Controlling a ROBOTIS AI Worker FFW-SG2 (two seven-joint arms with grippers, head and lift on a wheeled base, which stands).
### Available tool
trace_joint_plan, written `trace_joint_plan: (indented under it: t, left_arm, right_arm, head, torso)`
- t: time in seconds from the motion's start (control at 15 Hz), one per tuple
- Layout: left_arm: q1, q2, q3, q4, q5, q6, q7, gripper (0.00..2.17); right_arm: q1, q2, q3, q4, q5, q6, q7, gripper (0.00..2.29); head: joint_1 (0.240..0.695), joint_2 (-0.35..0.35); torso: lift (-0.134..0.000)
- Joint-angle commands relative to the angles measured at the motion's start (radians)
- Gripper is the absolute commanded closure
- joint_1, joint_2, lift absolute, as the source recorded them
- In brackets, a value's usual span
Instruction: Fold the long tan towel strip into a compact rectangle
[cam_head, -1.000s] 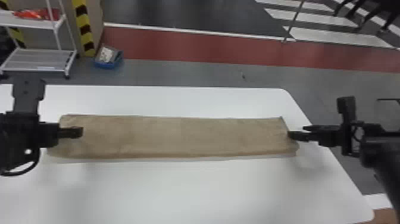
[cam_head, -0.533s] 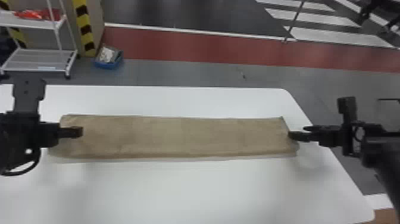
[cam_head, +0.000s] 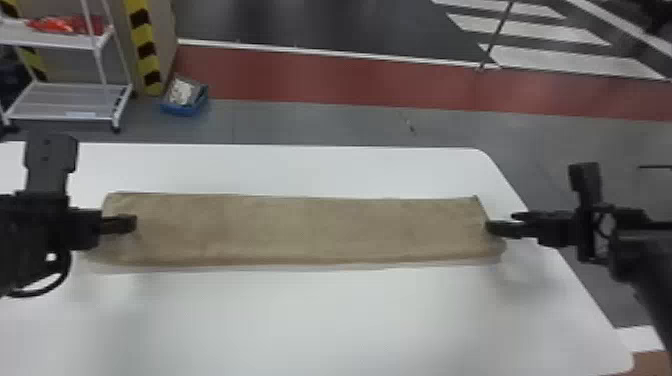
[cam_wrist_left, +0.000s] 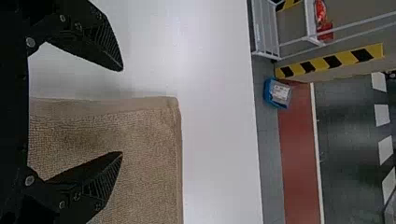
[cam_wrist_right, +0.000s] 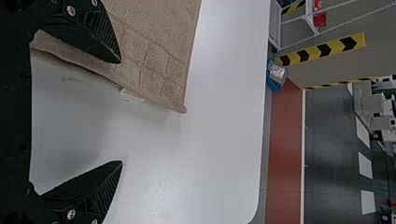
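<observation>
The tan towel strip (cam_head: 300, 230) lies flat and long across the table from left to right. Over its left end is my left gripper (cam_head: 118, 224). My right gripper (cam_head: 502, 226) stands at its right end. In the left wrist view the left gripper (cam_wrist_left: 122, 112) is open, one finger over the towel (cam_wrist_left: 144, 140) and the other over the white table beside its end edge. The right wrist view has the right gripper (cam_wrist_right: 122, 112) open too, one finger over the towel (cam_wrist_right: 159, 51), the other over bare table; a small white tag (cam_wrist_right: 132, 95) sticks out at the towel's end edge.
The white table (cam_head: 320, 320) extends in front of and behind the towel, with its right edge under the right arm. On the floor beyond stand a white shelf cart (cam_head: 70, 100) and a blue bin (cam_head: 184, 107), near a yellow-and-black striped post (cam_head: 145, 47).
</observation>
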Motion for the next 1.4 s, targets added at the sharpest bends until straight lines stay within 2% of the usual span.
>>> trace_joint_plan:
  t: [0.0, 0.13, 0.27, 0.33, 0.47, 0.53, 0.67, 0.93, 1.07, 1.2, 1.27, 1.33]
  left_arm:
    - [-0.001, 0.0, -0.001, 0.018, -0.004, -0.015, -0.003, 0.33]
    - [-0.003, 0.0, -0.003, 0.033, -0.005, -0.018, -0.011, 0.42]
    - [-0.006, 0.0, -0.003, 0.052, -0.007, -0.027, -0.012, 0.42]
    - [-0.006, 0.0, -0.003, 0.056, -0.008, -0.024, -0.014, 0.55]
    - [-0.006, 0.0, -0.003, 0.058, -0.008, -0.024, -0.018, 0.62]
    - [-0.006, 0.0, -0.004, 0.058, -0.008, -0.024, -0.015, 0.82]
    - [-0.006, -0.003, -0.003, 0.052, -0.007, -0.024, -0.011, 1.36]
    - [0.008, -0.001, 0.014, -0.031, 0.022, -0.006, 0.008, 1.38]
    - [-0.003, 0.0, 0.043, -0.097, 0.084, 0.148, 0.028, 1.38]
    - [-0.037, -0.003, 0.076, -0.158, 0.18, 0.332, 0.088, 1.38]
    - [-0.071, -0.005, 0.102, -0.177, 0.272, 0.434, 0.13, 1.38]
    - [-0.097, -0.006, 0.146, -0.18, 0.386, 0.434, 0.178, 1.38]
  right_arm:
    - [0.001, 0.0, 0.0, 0.0, 0.0, 0.0, 0.0, 0.12]
    - [0.003, 0.0, 0.0, 0.0, -0.003, 0.0, 0.0, 0.12]
    - [0.003, 0.002, 0.0, 0.0, -0.003, -0.003, 0.0, 0.12]
    - [0.003, 0.003, 0.0, 0.0, -0.003, -0.003, 0.0, 0.12]
    - [0.003, 0.003, 0.0, 0.0, -0.003, -0.003, 0.002, 0.12]
    - [0.003, 0.002, 0.0, 0.0, -0.003, -0.003, 0.002, 0.12]
    - [0.003, 0.002, 0.0, -0.002, -0.006, -0.003, 0.002, 0.12]
    - [0.008, 0.003, 0.0, -0.002, -0.012, -0.003, 0.002, 0.12]
    - [0.011, 0.005, 0.0, -0.002, -0.014, 0.0, 0.003, 0.12]
    - [0.015, 0.011, 0.0, -0.012, -0.015, 0.018, 0.012, 0.12]
    - [0.034, 0.014, 0.0, -0.041, -0.035, 0.034, 0.021, 0.12]
    - [0.069, 0.029, -0.008, -0.106, -0.063, 0.061, 0.028, 0.12]
  head:
    - [0.695, -0.198]
    - [0.695, -0.197]
    - [0.695, -0.196]
    - [0.695, -0.195]
    - [0.695, -0.193]
    - [0.695, -0.192]
    - [0.695, -0.193]
    - [0.695, -0.192]
    - [0.695, -0.193]
    - [0.695, -0.198]
    - [0.695, -0.199]
    - [0.695, -0.201]
  torso:
    - [-0.128]
    - [-0.128]
    - [-0.128]
    - [-0.128]
    - [-0.128]
    - [-0.128]
    - [-0.128]
    - [-0.128]
    - [-0.128]
    - [-0.128]
    - [-0.128]
    - [-0.128]
